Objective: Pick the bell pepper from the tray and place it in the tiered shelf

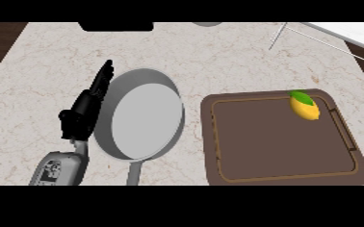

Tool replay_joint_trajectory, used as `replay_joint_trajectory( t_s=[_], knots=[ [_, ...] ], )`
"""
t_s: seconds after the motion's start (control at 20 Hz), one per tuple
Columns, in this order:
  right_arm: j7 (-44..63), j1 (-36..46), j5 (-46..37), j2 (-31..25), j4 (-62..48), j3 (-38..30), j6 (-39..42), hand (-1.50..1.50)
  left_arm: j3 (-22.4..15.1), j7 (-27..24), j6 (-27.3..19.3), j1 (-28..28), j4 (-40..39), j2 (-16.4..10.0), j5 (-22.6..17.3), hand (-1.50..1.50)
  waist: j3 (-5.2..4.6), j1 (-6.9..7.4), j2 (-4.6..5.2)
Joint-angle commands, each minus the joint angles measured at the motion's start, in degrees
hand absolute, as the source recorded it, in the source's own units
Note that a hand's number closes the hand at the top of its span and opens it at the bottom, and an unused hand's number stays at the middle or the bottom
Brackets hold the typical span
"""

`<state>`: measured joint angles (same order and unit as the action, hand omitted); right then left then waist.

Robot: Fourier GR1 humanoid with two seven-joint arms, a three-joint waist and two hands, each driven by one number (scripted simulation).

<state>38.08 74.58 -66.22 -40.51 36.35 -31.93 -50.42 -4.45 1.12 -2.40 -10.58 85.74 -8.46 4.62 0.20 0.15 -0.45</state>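
Yellow bell pepper (305, 108) sits untouched in the far right corner of the brown tray (277, 144).
The left hand (85, 111), fingers straight and holding nothing, lies beside a grey frying pan (146, 118); the right hand is out of view. The pepper looks light, hollow and smooth-skinned, so probably slippery, and is best clasped round its body rather than by the green stem.
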Motion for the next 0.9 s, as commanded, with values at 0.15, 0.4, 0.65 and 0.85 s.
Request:
replay_joint_trajectory(
  t_s=[0.15, 0.4, 0.65, 0.85],
  knots=[
    [12.01, -3.21, -0.85, -3.61, 11.48, -2.64, 6.73, -1.50, 2.19, 0.62, 1.55, 1.21, -3.06, -1.51, -1.21, 0.00, -0.31, -2.36, -0.38],
    [15.73, -10.28, 3.14, -6.88, 19.33, -5.19, 21.14, -1.50, 1.58, 1.69, -1.36, 3.11, -1.33, 0.41, 0.21, 0.00, -0.26, -4.84, -1.23],
    [18.12, -17.69, 6.08, -6.53, 31.41, -5.80, 31.11, -1.50, 3.50, 1.77, -1.02, 4.77, -1.44, -1.07, -0.42, 0.00, -0.32, -7.02, -1.84],
    [17.98, -24.57, 11.90, -7.20, 42.08, -9.17, 39.23, -1.50, 2.94, 0.54, -1.46, 7.53, -0.05, -0.38, -0.03, 0.00, -0.24, -7.32, -1.88]
  ],
)
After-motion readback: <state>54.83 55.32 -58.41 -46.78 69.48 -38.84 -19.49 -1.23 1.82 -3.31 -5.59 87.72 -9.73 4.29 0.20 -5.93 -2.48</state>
